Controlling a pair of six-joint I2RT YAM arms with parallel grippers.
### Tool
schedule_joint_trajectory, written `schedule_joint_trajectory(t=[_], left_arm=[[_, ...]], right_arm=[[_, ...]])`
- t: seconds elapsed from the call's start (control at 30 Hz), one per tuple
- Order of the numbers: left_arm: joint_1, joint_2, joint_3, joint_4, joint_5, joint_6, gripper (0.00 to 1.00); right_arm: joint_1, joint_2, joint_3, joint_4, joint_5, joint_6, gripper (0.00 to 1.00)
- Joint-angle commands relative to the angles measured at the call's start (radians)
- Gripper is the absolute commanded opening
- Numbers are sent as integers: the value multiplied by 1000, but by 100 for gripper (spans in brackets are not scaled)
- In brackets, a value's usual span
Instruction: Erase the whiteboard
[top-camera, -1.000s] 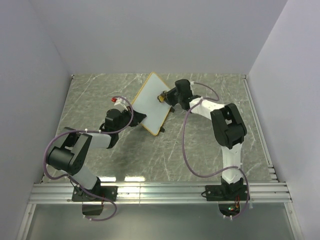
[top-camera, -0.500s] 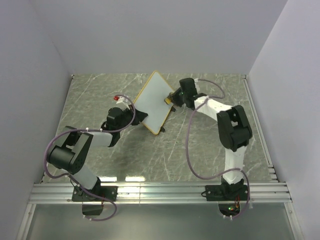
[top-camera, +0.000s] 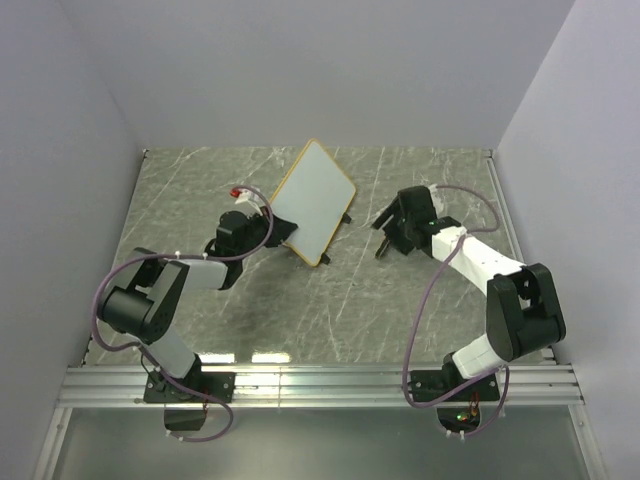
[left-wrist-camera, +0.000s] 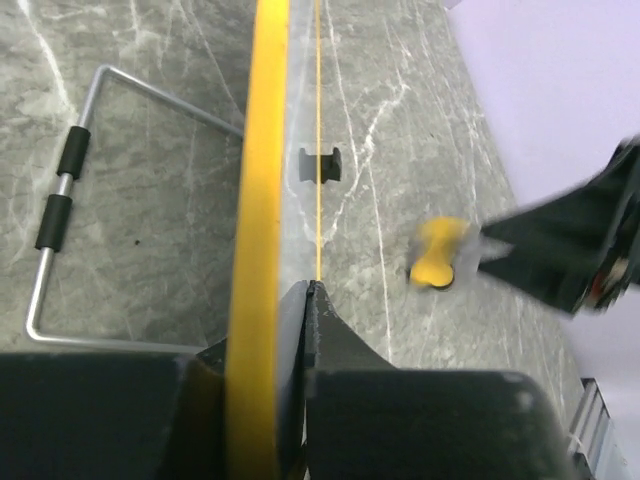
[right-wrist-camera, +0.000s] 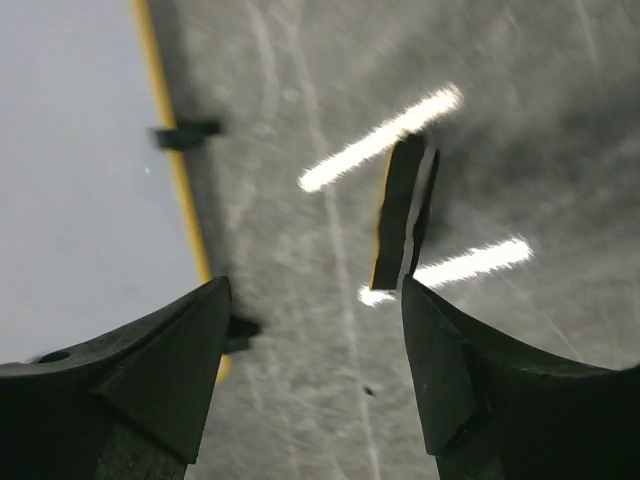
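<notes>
Low on the grey veined table (top-camera: 300, 300), left of middle: the left gripper (top-camera: 283, 236), jaws clamped on the board (top-camera: 315, 198) — pinching its yellow rim at the near lower edge. Holds it tipped up on that edge, white face turned up and to the right, upper corner toward the back of the table. Reads plain white from above.

Level with that, over to the right and well apart from the board: the right gripper (top-camera: 381, 237), jaws spread wide, nothing between them. Just beyond it, the eraser (right-wrist-camera: 403, 215) — seen edge-on from the right wrist, yellow on one side and black on the other, close by the right-hand jaw; touching it or not, cannot tell. Blurred from the left wrist: a yellow bow-tie shape just off the dark gripper tip, low over the stone. Lying there or in the air, cannot tell.

Farther back, on the board's rear side: a bent wire stand (left-wrist-camera: 60, 190) with two black sleeves. On the thin far rim, a small black clip (left-wrist-camera: 320, 165).
</notes>
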Motion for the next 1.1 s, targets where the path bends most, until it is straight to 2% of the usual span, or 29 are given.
schedule_joint_trajectory(t=[0.0, 0.3, 0.5, 0.57, 0.8, 0.97, 1.07], left_arm=[[-48, 100, -63, -361, -17, 106, 11], [-48, 58, -138, -301, -50, 59, 35], [-49, 19, -164, -297, -58, 45, 43], [-49, 0, -169, -303, -61, 43, 44], [-49, -109, -181, -366, -73, 66, 62], [-51, -172, -144, -410, -66, 81, 67], [-51, -193, -115, -421, -49, 77, 77]], right_arm=[[7, -21, -52, -36, -16, -17, 76], [8, 0, -27, -43, -35, -57, 77], [6, 13, -30, -23, -53, -61, 77], [8, 14, -26, -23, -53, -66, 77], [7, 4, -27, -10, -53, -77, 78], [7, -10, -46, 9, -73, -72, 80], [8, -12, -40, 7, -72, -75, 80]])
